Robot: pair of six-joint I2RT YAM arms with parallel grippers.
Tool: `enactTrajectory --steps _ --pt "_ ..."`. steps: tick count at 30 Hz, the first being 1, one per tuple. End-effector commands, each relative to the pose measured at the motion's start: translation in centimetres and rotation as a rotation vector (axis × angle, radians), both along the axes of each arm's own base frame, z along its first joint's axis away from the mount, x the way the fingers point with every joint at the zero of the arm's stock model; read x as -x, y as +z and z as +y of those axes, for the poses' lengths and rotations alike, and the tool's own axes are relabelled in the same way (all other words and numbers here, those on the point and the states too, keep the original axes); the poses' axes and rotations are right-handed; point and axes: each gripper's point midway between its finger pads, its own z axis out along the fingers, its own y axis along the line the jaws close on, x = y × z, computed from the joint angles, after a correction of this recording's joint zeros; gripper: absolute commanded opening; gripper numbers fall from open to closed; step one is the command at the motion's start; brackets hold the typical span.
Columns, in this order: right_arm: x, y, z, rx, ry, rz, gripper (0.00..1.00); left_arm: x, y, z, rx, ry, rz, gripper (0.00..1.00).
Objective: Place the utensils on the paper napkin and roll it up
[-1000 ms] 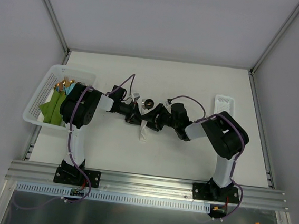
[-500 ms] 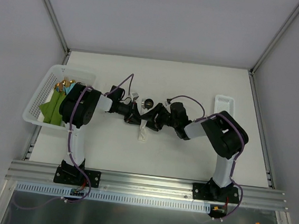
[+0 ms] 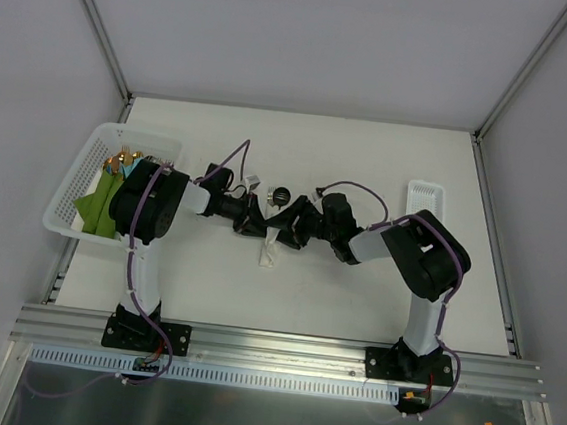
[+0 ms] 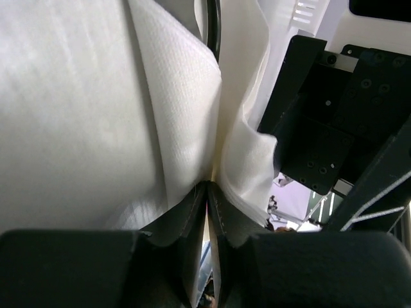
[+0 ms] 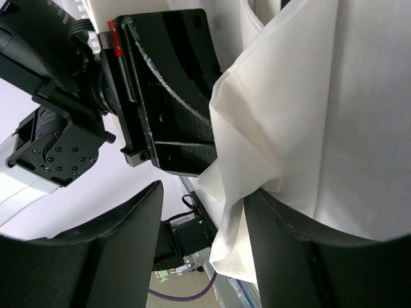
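The paper napkin (image 3: 269,253) lies as a rumpled roll at the table's middle, between both grippers. My left gripper (image 3: 254,226) is shut on a fold of the napkin (image 4: 186,96); its jaws (image 4: 210,187) pinch the paper at their tips. A black utensil handle (image 4: 215,25) shows in the crease above. The spoon's round bowl (image 3: 281,194) sticks out beyond the roll. The fork's tines show beside it. My right gripper (image 3: 289,231) is open (image 5: 204,192), and a loose corner of the napkin (image 5: 302,115) hangs over its right finger.
A white basket (image 3: 77,168) at the left holds green cloths (image 3: 98,207) and gold-coloured cutlery (image 3: 123,160). A small white tray (image 3: 425,198) sits at the right. Grey walls enclose the table.
My left wrist has drawn slightly to the left with the napkin fold. The right arm and the roll have hardly moved.
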Motion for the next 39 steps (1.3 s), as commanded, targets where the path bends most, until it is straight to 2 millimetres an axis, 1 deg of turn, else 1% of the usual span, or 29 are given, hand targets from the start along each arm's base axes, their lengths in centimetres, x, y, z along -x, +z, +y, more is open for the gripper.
enactTrajectory --steps 1,2,9,11,13,15,17,19,21,23,26,30,33,36,37,39 --pt "8.3 -14.4 -7.8 0.508 -0.004 0.362 0.6 0.1 2.2 -0.1 0.001 0.01 -0.04 0.15" --pt "8.3 -14.4 -7.8 0.51 -0.004 0.36 0.59 0.3 2.3 0.0 0.0 0.011 -0.046 0.16" --pt "8.2 -14.4 -7.9 0.519 0.002 0.356 0.59 -0.4 4.5 0.7 0.029 0.021 -0.109 0.2" --pt "8.3 -14.4 -7.9 0.52 0.0 0.358 0.59 -0.5 4.7 0.9 0.026 0.026 -0.111 0.2" --pt "8.3 -14.4 -7.9 0.52 0.003 0.356 0.59 -0.3 4.5 1.1 0.014 0.029 -0.108 0.2" --pt "8.2 -14.4 -8.0 0.522 0.001 0.356 0.59 0.1 4.2 1.4 0.01 0.027 -0.097 0.18" --pt "8.1 -14.3 -8.0 0.519 -0.001 0.354 0.59 1.0 3.6 1.7 0.007 0.02 -0.062 0.16" --pt "8.1 -14.3 -8.0 0.517 -0.002 0.355 0.59 1.7 3.4 1.9 0.011 0.01 -0.059 0.14" --pt "8.0 -14.3 -8.0 0.517 -0.001 0.352 0.59 2.8 3.0 2.1 0.015 -0.004 -0.049 0.12" --pt "8.1 -14.3 -7.9 0.517 -0.001 0.353 0.59 3.8 2.7 2.3 0.017 -0.014 -0.037 0.11" --pt "8.1 -14.3 -8.0 0.518 -0.001 0.353 0.59 4.6 2.3 2.6 0.016 -0.023 -0.032 0.11" --pt "8.0 -14.2 -7.9 0.514 -0.001 0.351 0.59 4.4 1.9 2.4 0.024 -0.034 -0.032 0.11" --pt "8.1 -14.2 -7.9 0.514 0.002 0.352 0.59 4.2 1.3 2.4 0.013 -0.029 -0.021 0.11" --pt "7.7 -13.8 -7.6 0.503 0.008 0.335 0.59 4.1 -0.3 2.6 -0.028 -0.017 0.007 0.08" --pt "7.4 -13.2 -7.4 0.49 0.007 0.314 0.58 4.2 -1.3 2.7 -0.056 -0.011 0.038 0.08" --pt "7.0 -12.3 -7.0 0.471 0.011 0.282 0.58 4.2 -2.1 2.9 -0.079 -0.008 0.057 0.06"
